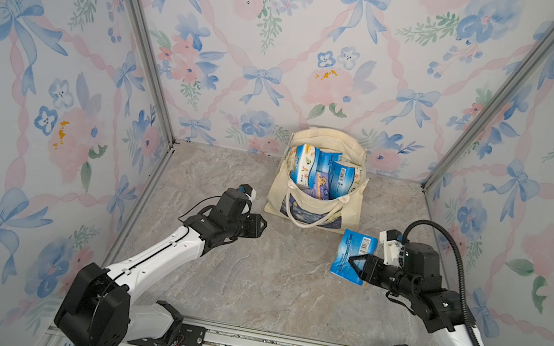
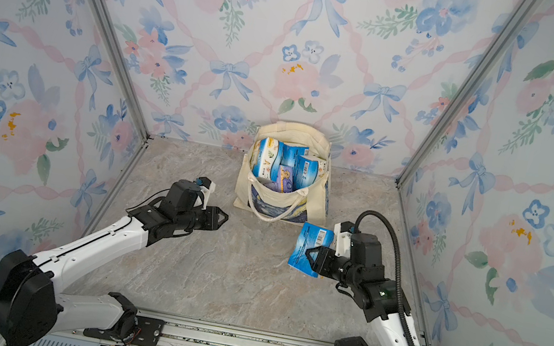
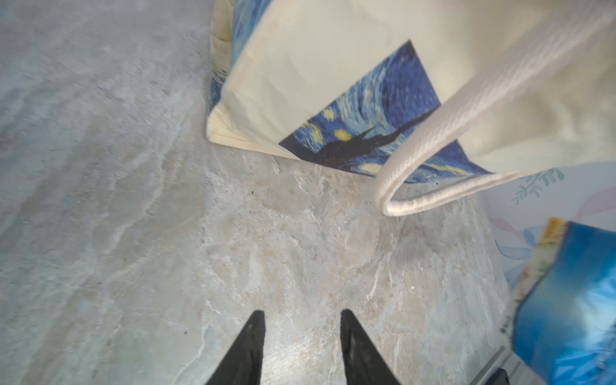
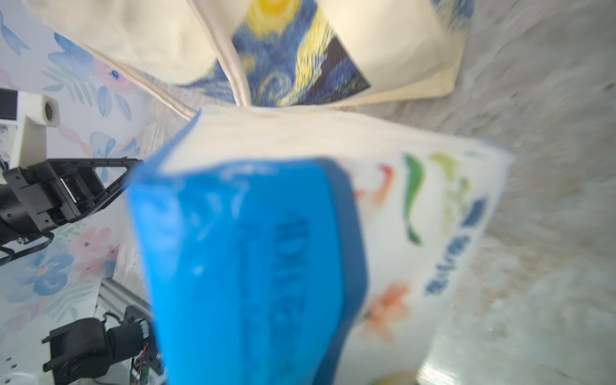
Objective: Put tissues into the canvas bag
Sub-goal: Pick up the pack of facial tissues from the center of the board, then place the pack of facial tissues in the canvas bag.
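Gripping tissue pack [image 1: 350, 244], R gripper [image 1: 352, 263].

— In the right wrist view the blue pack [image 4: 266, 250] is crowding the frame and blurring. I'm not reading its print, and it's covering the fingers gripping it.
— In a top view it's hiding the finger of the right gripper [image 1: 353, 266] that's lying beneath it.
— The left gripper [image 3: 302, 311] is showing only its fingertips. The picture's edge is cutting off the rest, and the canvas bag [image 3: 316, 76] too.
— In both top views the tissues [image 1: 321, 174] inside are overlapping, and the bag's wall is hiding the lower ones. I'm not managing a count.
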You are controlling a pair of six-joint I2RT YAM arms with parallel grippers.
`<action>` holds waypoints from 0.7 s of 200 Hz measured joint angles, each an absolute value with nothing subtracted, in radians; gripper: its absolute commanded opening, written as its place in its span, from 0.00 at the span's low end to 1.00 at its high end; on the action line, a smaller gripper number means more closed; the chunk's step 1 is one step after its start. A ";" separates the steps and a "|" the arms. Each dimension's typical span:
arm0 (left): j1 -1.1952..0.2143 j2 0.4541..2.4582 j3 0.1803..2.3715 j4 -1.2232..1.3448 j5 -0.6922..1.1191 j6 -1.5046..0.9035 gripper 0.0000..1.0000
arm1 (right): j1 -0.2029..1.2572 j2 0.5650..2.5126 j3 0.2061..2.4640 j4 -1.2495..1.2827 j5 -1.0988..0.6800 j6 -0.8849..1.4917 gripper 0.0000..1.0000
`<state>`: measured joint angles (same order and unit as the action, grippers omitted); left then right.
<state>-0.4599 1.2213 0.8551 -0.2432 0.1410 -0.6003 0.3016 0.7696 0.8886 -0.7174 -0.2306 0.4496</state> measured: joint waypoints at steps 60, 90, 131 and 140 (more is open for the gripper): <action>-0.455 1.190 0.967 -0.204 0.001 -0.532 0.41 | 0.303 0.926 1.335 -0.674 -0.094 0.283 0.57; -0.455 1.195 0.996 -0.140 -0.012 -0.510 0.42 | 0.330 1.114 1.510 -0.564 -0.131 0.249 0.58; -0.455 1.245 1.038 -0.088 -0.011 -0.489 0.42 | 0.387 1.430 1.735 -0.517 -0.134 0.194 0.58; -0.455 1.250 1.039 -0.080 -0.011 -0.488 0.42 | 0.397 1.491 1.782 -0.524 -0.120 0.179 0.58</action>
